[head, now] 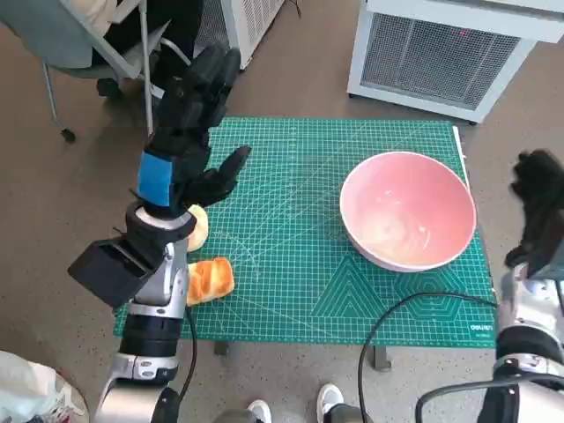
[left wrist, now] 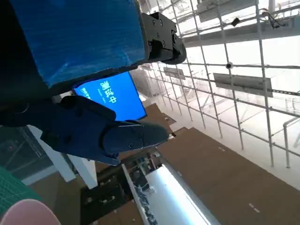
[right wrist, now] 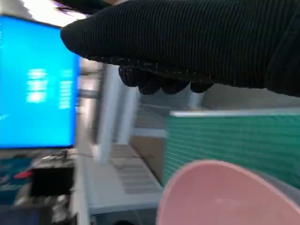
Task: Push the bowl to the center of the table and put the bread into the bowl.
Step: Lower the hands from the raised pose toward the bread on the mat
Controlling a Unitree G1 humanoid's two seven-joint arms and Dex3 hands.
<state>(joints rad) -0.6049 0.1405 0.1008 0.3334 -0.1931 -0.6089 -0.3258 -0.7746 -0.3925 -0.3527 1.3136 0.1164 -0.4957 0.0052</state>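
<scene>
fingers spread on both hands, holding nothing

fingers (head: 204,84) of the left hand (head: 181,145) reaching up and apart above the left side of the green mat (head: 291,264), thumb sticking out toward the middle, gripping nothing. hovering raised over the mat rather than resting on it, blue tape showing on its back. left wrist view looking mostly up at a ceiling grid and a blue screen (left wrist: 112,96), dark fingers (left wrist: 108,133) held loose and apart, closing on nothing there either.

sitting off the right edge of the table, just beside the bowl (head: 407,210) but not touching it: the gloved right hand (head: 538,211), fingers hanging loose, clasping nothing. glove (right wrist: 197,42) stretching as a dark band above the bowl's pink rim (right wrist: 220,187) in the right wrist view, apart from it.

standing upright on the right half of the mat, near the right edge, with nothing inside: the pink bowl. lying on the mat's left edge, partly hidden behind the left forearm: the bread (head: 210,280), a golden ridged piece, with a paler round piece (head: 198,227) just above it. well apart from the bowl, both of them.

standing on the floor beyond the table: a white grilled cabinet (head: 441,53). crossing the mat's near right corner: a black cable (head: 414,304).
</scene>
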